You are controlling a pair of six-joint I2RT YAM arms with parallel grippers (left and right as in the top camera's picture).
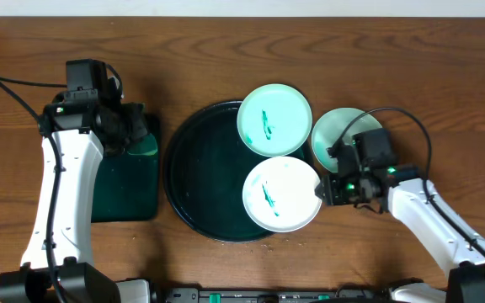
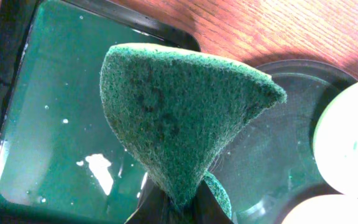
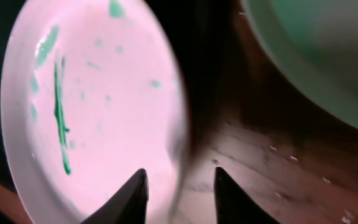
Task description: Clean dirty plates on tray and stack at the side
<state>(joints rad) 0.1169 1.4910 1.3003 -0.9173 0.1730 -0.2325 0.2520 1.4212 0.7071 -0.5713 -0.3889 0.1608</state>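
Note:
The round black tray [image 1: 200, 177] lies mid-table. A mint-green plate [image 1: 274, 119] with a green smear rests on its upper right rim. A white plate [image 1: 281, 194] with a green smear lies on its right side. A second mint-green plate [image 1: 337, 130] lies on the table to the right, partly under my right arm. My left gripper [image 1: 137, 135] is shut on a dark green sponge [image 2: 179, 124] above the rectangular tray. My right gripper [image 3: 179, 196] is open, with one finger on each side of the white plate's [image 3: 98, 106] right rim.
A rectangular dark green tray [image 1: 129, 189] holding wet liquid [image 2: 55, 124] lies left of the round tray. The round tray's rim [image 2: 303, 65] and two plates [image 2: 350, 134] show at the right of the left wrist view. Wooden table all around.

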